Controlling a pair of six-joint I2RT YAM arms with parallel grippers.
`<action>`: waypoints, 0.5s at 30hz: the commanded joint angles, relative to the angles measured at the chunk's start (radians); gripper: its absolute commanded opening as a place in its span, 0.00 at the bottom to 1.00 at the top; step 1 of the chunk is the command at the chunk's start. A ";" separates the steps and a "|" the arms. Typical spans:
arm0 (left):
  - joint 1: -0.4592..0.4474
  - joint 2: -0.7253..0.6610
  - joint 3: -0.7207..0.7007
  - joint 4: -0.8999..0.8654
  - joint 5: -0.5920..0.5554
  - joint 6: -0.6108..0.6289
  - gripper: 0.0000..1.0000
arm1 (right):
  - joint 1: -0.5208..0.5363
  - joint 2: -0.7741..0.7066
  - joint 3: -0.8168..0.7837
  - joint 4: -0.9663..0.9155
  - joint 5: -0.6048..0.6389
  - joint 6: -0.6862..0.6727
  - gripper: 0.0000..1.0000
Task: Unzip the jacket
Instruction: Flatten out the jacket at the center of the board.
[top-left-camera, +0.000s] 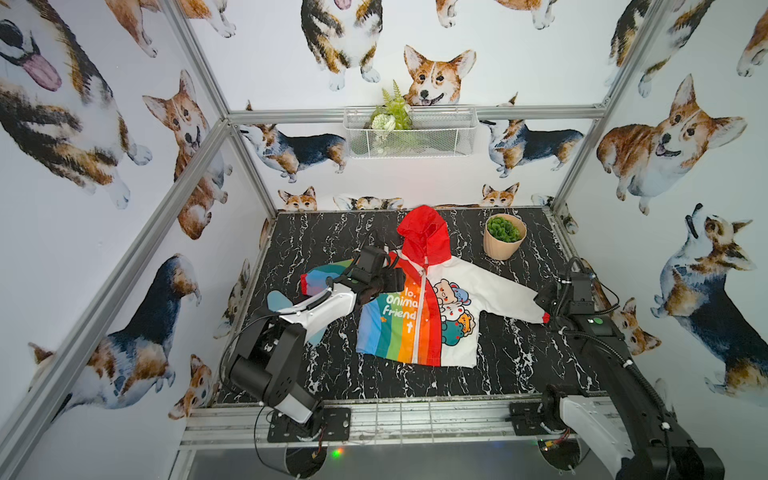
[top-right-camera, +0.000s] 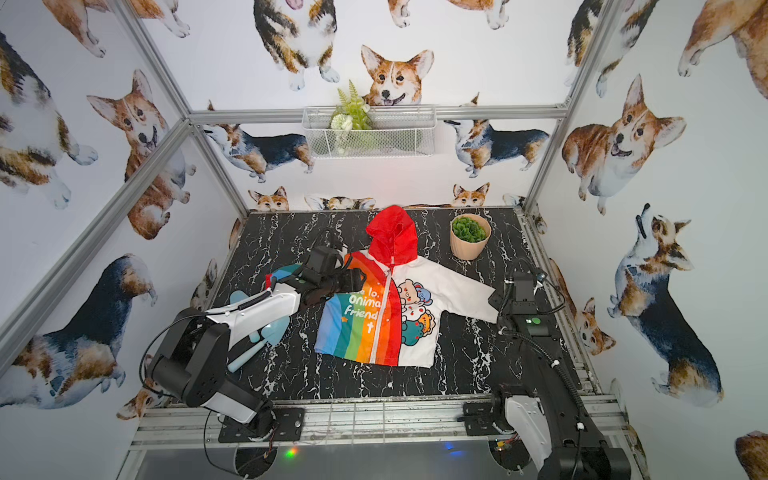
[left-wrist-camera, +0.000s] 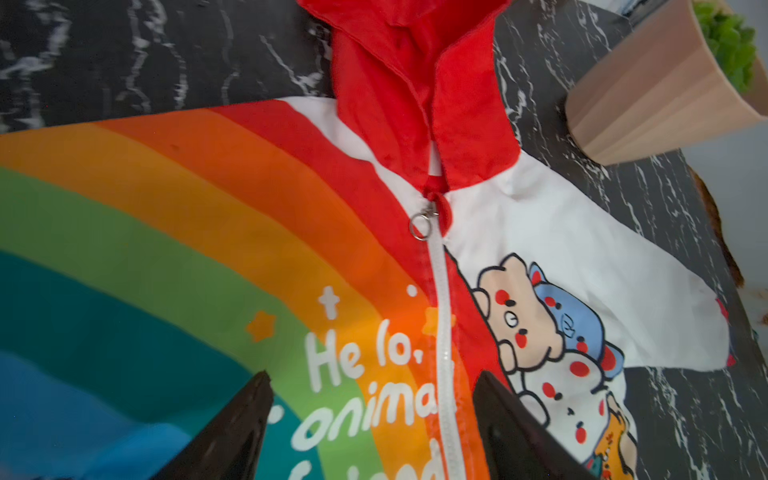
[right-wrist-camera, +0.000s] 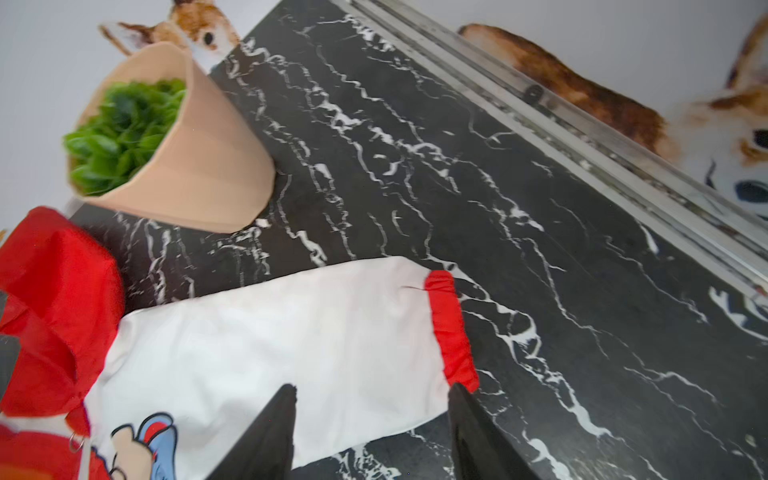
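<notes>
Red-hooded thin jacket (top-left-camera: 415, 320) flat on black marbled table (top-left-camera: 519, 365); left fingers (left-wrist-camera: 232, 436) wide, right fingers (right-wrist-camera: 270, 436) apart, both empty

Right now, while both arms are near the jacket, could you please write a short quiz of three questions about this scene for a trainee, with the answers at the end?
1. True or false: the zip pull of the jacket sits at the neck, just under the red hood.
2. Which part of the jacket is the right gripper at? A) the hood B) the white sleeve, near its red cuff C) the bottom hem
3. Fill in: in the left wrist view, the jaws of the left gripper stand ___, with the white zip between them.

Key: 1 true; 2 B; 3 open.
</notes>
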 joint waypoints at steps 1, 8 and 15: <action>0.058 -0.024 -0.067 -0.004 -0.005 -0.012 0.72 | 0.073 0.131 0.040 0.018 -0.091 -0.075 0.44; 0.120 0.084 0.008 0.037 0.039 -0.005 0.61 | 0.266 0.525 0.198 0.049 -0.194 -0.175 0.26; 0.138 0.222 0.098 -0.027 0.012 0.000 0.60 | 0.331 0.765 0.314 0.003 -0.119 -0.192 0.18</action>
